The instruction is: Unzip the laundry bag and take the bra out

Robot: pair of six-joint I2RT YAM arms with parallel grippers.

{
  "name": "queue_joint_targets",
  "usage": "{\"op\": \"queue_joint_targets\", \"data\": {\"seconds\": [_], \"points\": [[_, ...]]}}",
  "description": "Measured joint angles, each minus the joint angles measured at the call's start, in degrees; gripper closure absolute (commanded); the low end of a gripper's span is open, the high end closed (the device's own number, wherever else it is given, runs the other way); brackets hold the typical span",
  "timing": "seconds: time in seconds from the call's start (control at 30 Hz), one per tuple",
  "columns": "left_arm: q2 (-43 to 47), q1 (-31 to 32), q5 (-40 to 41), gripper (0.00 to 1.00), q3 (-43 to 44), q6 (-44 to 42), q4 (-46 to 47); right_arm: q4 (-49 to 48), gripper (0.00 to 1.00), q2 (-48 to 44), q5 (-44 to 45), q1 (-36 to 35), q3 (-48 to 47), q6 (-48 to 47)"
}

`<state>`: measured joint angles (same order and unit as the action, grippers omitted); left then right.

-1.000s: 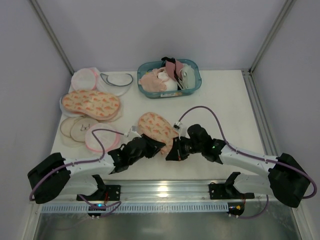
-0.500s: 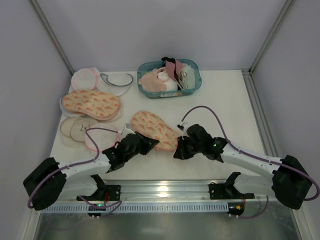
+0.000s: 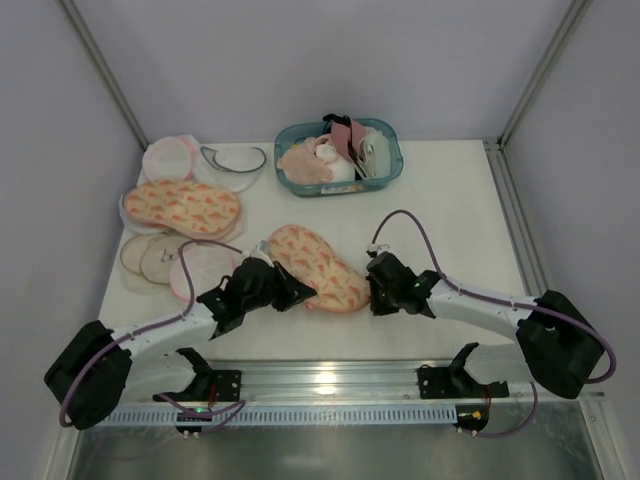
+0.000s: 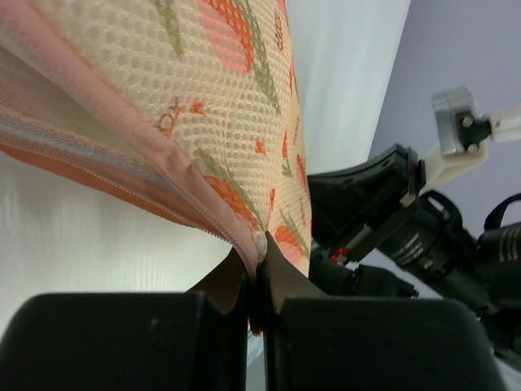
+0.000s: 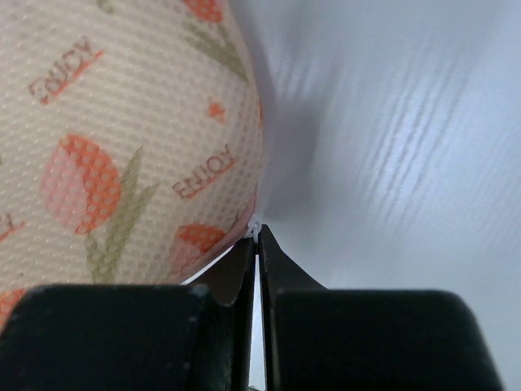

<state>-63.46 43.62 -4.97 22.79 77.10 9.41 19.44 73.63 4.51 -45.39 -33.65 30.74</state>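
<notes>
The laundry bag [image 3: 315, 265] is peach mesh with an orange print and lies stretched out between my grippers at the table's front centre. My left gripper [image 3: 296, 294] is shut on its pink zipper edging [image 4: 203, 208] at the near-left side; the point midway between its tips in the left wrist view is [image 4: 257, 254]. My right gripper [image 3: 371, 292] is shut on a small white zipper pull [image 5: 256, 227] at the bag's right end [image 5: 122, 138]. The bra is hidden.
A second peach printed bag [image 3: 182, 208] lies at the back left among round white mesh pouches [image 3: 168, 156]. A teal basket [image 3: 388, 170] with pink garments stands at the back centre. A pink-rimmed pouch [image 3: 200, 270] lies beside my left arm.
The bag is still stretched out long. My left gripper has pulled left and my right gripper has shifted right, both still holding it.
</notes>
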Motion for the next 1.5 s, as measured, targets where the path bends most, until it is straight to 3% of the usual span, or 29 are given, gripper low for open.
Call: {"op": "queue_joint_targets", "data": {"seconds": [0.53, 0.57, 0.6, 0.63, 0.73, 0.77, 0.93, 1.03, 1.13, 1.3, 1.5], "points": [[-17.25, -2.49, -22.34, 1.00, 9.03, -10.16, 9.18, 6.60, 0.96, -5.09, 12.76, 6.16, -2.03, -0.26], [-17.84, -2.49, -22.82, 1.00, 9.20, -10.29, 9.53, 6.86, 0.94, -5.16, 13.03, 6.21, -2.03, -0.37], [-18.45, -2.49, -23.26, 1.00, 9.35, -10.40, 9.92, 7.34, 0.81, -5.44, 13.42, 6.23, -2.08, -0.39], [-19.02, -2.49, -23.63, 0.99, 9.53, -10.58, 10.12, 7.96, 0.54, -5.90, 13.77, 6.25, -2.10, -0.24], [-19.87, -2.51, -24.72, 0.88, 9.77, -11.34, 10.03, 10.36, 0.39, -8.28, 16.55, 6.88, -2.16, -0.46], [-20.00, -2.49, -25.16, 0.80, 9.77, -11.58, 9.99, 10.91, 0.31, -9.33, 17.29, 7.08, -2.19, -0.28], [-20.39, -2.40, -26.53, 0.61, 9.77, -11.61, 10.12, 12.87, 0.26, -13.27, 18.73, 7.37, -3.61, -0.74], [-20.96, -2.40, -26.64, 0.38, 9.79, -11.34, 10.71, 13.07, 0.26, -14.27, 18.40, 7.37, -4.61, -1.16], [-21.92, -2.40, -26.56, 0.27, 9.79, -10.67, 11.23, 12.63, 0.26, -16.09, 14.86, 7.13, -4.72, -2.27], [-22.64, -2.40, -24.85, 0.22, 9.79, -9.70, 11.37, 10.08, 0.26, -19.69, 7.10, 4.79, -4.74, -3.72], [-16.79, -2.38, -14.14, 0.18, 9.79, -10.10, 2.99, 8.07, 0.27, -17.03, 2.62, -1.68, -7.37, -4.94]]}}
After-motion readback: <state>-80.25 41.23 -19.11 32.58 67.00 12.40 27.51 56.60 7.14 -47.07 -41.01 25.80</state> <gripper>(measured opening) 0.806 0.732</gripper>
